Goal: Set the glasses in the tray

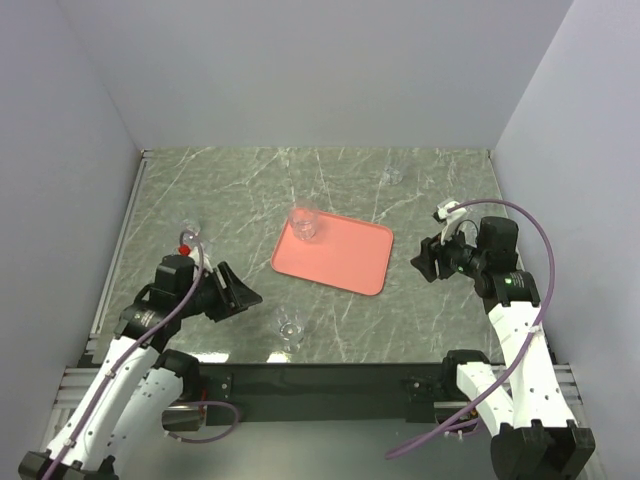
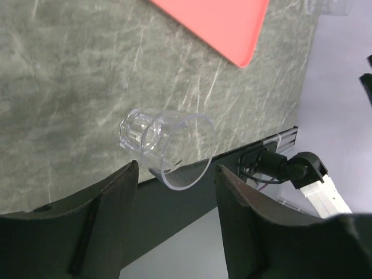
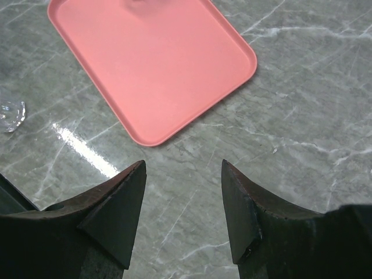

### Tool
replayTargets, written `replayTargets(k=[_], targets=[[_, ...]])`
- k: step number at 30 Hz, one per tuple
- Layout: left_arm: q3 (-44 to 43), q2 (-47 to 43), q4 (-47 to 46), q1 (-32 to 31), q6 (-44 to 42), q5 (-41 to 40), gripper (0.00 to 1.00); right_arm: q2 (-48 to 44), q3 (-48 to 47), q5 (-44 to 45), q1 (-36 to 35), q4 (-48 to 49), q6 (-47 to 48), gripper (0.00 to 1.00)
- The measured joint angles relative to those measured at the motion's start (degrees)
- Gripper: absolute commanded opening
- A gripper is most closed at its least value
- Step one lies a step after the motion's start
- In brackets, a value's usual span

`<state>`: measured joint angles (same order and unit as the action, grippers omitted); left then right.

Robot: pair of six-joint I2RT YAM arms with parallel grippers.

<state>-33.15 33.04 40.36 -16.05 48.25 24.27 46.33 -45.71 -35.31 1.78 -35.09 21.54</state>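
Observation:
The salmon-pink tray [image 1: 345, 260] lies mid-table with one clear glass [image 1: 303, 224] standing in its far-left corner. Another glass [image 1: 290, 327] stands near the front edge. My left gripper [image 1: 248, 294] is just left of it, open. In the left wrist view that glass [image 2: 160, 142] fills the space ahead of my left gripper [image 2: 177, 171]; its rim reaches just between the fingertips and neither finger touches it. My right gripper [image 1: 424, 262] hovers open and empty right of the tray. In its own view my right gripper [image 3: 183, 165] is over bare table beside the tray [image 3: 157, 70].
A third glass [image 1: 190, 230] stands at the left, behind my left arm, and one more [image 1: 393, 175] near the back wall. Grey walls close in the marble table [image 1: 440, 320] on three sides. A black rail [image 1: 330, 380] runs along its near edge.

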Motion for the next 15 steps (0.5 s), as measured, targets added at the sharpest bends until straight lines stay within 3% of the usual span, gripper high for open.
replayTargets(k=[15], targets=[[0.5,9.5,-0.3,-19.6,8.0,-13.9,0.49,0.5,0.0,0.1,0.4,0.0,0.0,0.62]])
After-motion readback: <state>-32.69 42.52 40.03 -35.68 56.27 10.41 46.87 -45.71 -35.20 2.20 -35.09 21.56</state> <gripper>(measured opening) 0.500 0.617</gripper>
